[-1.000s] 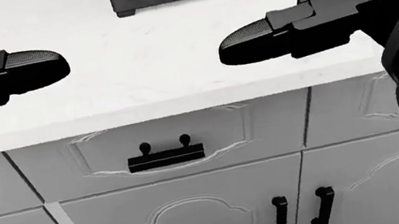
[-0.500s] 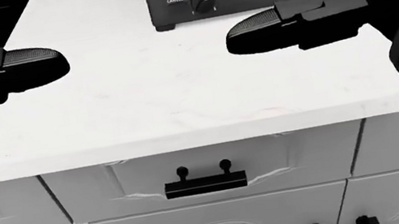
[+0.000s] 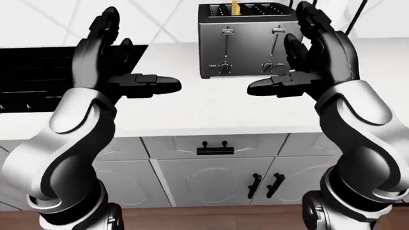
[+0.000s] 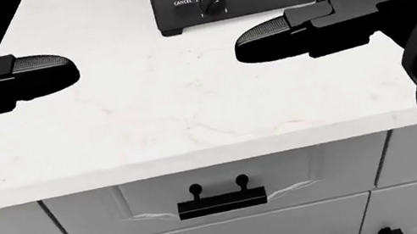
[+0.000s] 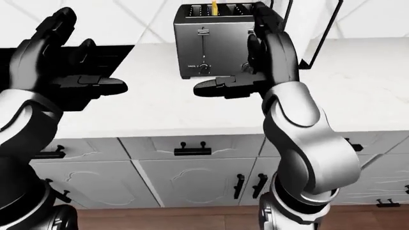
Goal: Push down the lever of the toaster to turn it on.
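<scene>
Ideally the empty, spread-open right robot hand [image 3: 307,57] reaches past its fingertips to the toaster [image 3: 246,40] on the bench [image 4: 191,113] and presses one raised lever [image 3: 226,31] straight down.

Steel-grey toaster [image 3: 246,40], white counter [image 4: 188,101]

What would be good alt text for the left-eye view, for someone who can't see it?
A humanoid robot raises both open hands, left hand and right hand, above a white counter, in front of a silver toaster whose two levers sit at the top of their slots. A yellow slice pokes from one toaster slot; white cabinet drawers with black handles lie below.
</scene>
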`<state>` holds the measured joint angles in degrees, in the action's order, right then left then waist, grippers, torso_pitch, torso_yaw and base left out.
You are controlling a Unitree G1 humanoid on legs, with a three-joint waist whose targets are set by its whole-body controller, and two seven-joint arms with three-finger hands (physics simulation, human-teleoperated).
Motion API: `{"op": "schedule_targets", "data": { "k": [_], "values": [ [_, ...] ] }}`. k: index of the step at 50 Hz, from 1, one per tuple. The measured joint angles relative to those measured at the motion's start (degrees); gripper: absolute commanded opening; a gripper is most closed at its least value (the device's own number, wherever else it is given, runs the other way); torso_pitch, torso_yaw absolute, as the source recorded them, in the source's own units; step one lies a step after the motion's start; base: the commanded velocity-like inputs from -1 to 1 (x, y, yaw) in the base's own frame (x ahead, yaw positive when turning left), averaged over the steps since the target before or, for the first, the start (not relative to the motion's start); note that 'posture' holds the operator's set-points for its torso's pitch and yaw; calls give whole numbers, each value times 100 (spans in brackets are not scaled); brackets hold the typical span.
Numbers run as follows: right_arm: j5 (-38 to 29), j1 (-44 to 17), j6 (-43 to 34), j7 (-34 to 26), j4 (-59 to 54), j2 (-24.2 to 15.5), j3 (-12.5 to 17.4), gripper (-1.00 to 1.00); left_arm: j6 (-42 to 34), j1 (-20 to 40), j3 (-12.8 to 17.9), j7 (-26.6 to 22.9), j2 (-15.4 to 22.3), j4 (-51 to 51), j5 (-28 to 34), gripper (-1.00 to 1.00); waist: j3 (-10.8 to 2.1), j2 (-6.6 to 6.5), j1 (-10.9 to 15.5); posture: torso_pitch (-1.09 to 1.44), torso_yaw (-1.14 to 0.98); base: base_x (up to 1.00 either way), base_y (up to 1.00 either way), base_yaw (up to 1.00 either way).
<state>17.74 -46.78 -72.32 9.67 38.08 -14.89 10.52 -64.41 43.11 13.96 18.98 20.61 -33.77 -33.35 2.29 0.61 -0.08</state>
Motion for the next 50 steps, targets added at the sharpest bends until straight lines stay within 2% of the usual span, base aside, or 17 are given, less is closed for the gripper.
{"op": "schedule_targets", "data": {
  "k": [3, 6, 7, 9, 12, 16, 19, 21, 23, 28, 30, 32, 37, 42, 45, 47, 50],
  "values": [
    [23, -42, 38, -17, 74, -7, -3, 100, 59, 16, 50, 18, 13, -41, 34, 100, 40, -189, -4, 0, 0, 4, 7, 0],
    [30, -67, 67, -23, 75, 0, -2, 100, 65, 37, 75, 33, 34, -60, 36, 100, -4, -482, -37, 0, 0, 3, 7, 0],
    [36, -37, 65, -25, 74, 45, -36, 100, 70, 2, 104, 38, 51, -57, 43, 100, 11, -413, -7, 0, 0, 3, 7, 0],
    [80, 3, 10, -47, 55, 68, -121, 100, 50, -76, 143, 59, 45, 0, 75, 100, 53, -391, 24, 0, 0, 4, 7, 0],
    [112, -12, -15, -70, 29, 51, -133, 100, 5, -58, 129, 77, 50, 54, 100, 100, 18, -287, 17, 0, 0, 4, 8, 0],
    [70, -40, 64, -56, 70, 27, -67, 100, 61, -14, 110, 56, 54, -34, 80, 100, 14, -60, 16, 0, 0, 4, 7, 0],
    [60, -56, 84, -51, 89, 23, -61, 100, 75, 20, 121, 57, 63, -50, 75, 100, -30, 226, 32, 0, 0, 3, 8, 0],
    [47, 5, 54, -37, 82, 6, -5, 100, 62, -25, 59, 51, -3, -70, 52, 100, 11, 138, -43, 0, 0, 3, 7, 0],
    [13, 26, -14, -2, 51, 4, 30, 100, -4, -35, -8, 28, -16, -24, -1, 100, 5, 164, -43, 0, 0, 4, 7, 0],
    [14, -29, 14, -11, 67, 3, -12, 100, 9, 12, 56, 37, 19, -44, -8, 100, 37, -97, 6, 0, 0, 3, 7, 0],
    [22, -33, 26, -17, 83, 0, -7, 100, 49, 28, 64, 43, 24, -62, 2, 100, 47, -257, -16, 0, 0, 2, 8, 0],
    [22, -54, 30, -20, 68, -1, -11, 100, 75, 27, 65, 44, 34, -54, 9, 100, 6, -502, -32, 0, 0, 3, 7, 0],
    [96, 20, -29, -74, 26, 66, -156, 100, -9, -51, 145, 102, 50, 37, 65, 100, 15, -383, 39, 0, 0, 3, 7, 0],
    [65, -45, 10, -63, 99, 47, -89, 100, 20, 10, 129, 95, 57, -51, 31, 100, 13, -77, 19, 0, 0, 3, 8, 0],
    [54, -53, 55, -68, 100, 39, -84, 100, 35, 35, 133, 103, 69, -45, 25, 100, -8, 198, 39, 0, 0, 4, 8, 0],
    [34, -2, 76, -65, 73, 13, -47, 100, 42, 9, 81, 105, 9, -61, 16, 100, 25, 123, -38, 0, 0, 4, 7, 0],
    [-33, 104, 55, -45, -34, 13, -15, 100, -41, -18, -24, 75, -15, -17, -55, 100, 19, 129, -34, 0, 0, 3, 7, 0]
  ]
}}
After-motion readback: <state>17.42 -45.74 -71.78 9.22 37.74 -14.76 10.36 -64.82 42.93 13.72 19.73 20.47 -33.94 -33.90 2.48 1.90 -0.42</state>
